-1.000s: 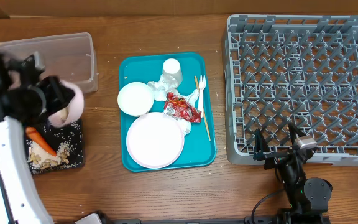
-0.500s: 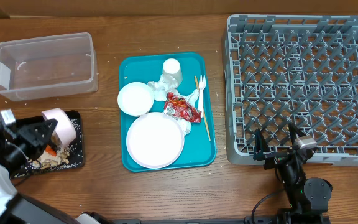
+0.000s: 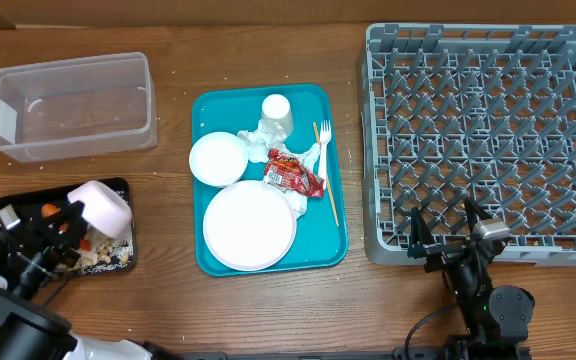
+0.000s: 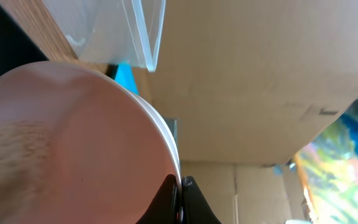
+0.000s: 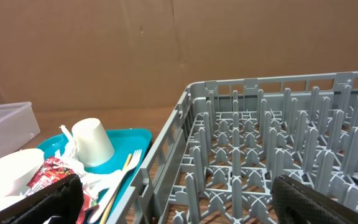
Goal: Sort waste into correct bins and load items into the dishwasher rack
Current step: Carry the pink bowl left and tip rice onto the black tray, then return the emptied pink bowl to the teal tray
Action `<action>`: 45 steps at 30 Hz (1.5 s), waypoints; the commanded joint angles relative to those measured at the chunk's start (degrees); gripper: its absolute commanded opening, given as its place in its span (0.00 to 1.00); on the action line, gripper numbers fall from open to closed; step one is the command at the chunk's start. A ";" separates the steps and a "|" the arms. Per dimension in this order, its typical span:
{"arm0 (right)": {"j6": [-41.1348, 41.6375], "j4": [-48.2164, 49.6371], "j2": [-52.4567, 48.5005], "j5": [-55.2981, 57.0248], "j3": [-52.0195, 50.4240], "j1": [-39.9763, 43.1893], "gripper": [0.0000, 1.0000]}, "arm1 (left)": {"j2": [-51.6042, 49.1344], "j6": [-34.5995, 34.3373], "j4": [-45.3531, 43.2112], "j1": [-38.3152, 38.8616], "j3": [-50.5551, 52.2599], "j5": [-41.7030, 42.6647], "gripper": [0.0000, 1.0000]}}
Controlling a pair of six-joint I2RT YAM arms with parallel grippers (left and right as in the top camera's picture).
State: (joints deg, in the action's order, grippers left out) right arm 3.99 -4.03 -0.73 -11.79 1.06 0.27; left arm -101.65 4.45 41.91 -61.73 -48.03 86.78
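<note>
From overhead I see my left arm low at the table's front left, with the bowl tilted over the black tray, where scraps lie. My left wrist camera shows what overhead cannot: my left gripper pinched tight on the bowl's rim, the tub just behind it.

My right wrist camera looks low across the rack to the cup, fork and wrapper. Overhead shows the plate, second bowl, napkins and stick on the teal tray.

A second ago my left arm stood higher, by the tub's front. Now it sits nearer the front edge, and the bowl has come with it. My right arm has not moved. My right gripper is spread wide at the rack's front wall, holding nothing.
</note>
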 commanded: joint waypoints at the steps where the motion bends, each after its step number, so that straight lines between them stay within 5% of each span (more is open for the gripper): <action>1: -0.39 0.31 0.57 0.15 -0.59 -0.26 1.00 | -0.70 -0.11 -0.22 -3.10 0.31 3.82 0.04; 14: -0.39 0.31 0.57 0.15 -0.59 -0.26 1.00 | -0.66 -5.53 5.84 -6.51 0.31 3.80 0.04; 18: -0.39 0.31 0.57 0.15 -0.59 -0.26 1.00 | -0.59 -5.27 1.77 -6.49 0.24 3.89 0.04; 24: -0.39 0.31 0.57 0.15 -0.59 -0.26 1.00 | 4.70 7.23 9.99 -5.29 0.04 3.85 0.04; 32: -0.39 0.31 0.57 0.15 -0.59 -0.26 1.00 | 20.74 7.58 21.38 -1.31 -7.50 0.83 0.04; 35: -0.39 0.31 0.57 0.15 -0.59 -0.26 1.00 | 27.30 6.99 20.15 2.93 -12.44 -6.25 0.04; 39: -0.39 0.31 0.57 0.15 -0.59 -0.26 1.00 | 33.09 -2.80 13.31 12.00 -17.70 -25.11 0.04; 45: -0.39 0.31 0.57 0.15 -0.59 -0.26 1.00 | 36.54 -16.13 -1.05 34.14 -19.61 -46.07 0.04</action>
State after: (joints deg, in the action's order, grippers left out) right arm 3.99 -4.05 -0.73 -11.77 1.06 0.27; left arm -65.82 -2.35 44.36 -36.07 -66.35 56.88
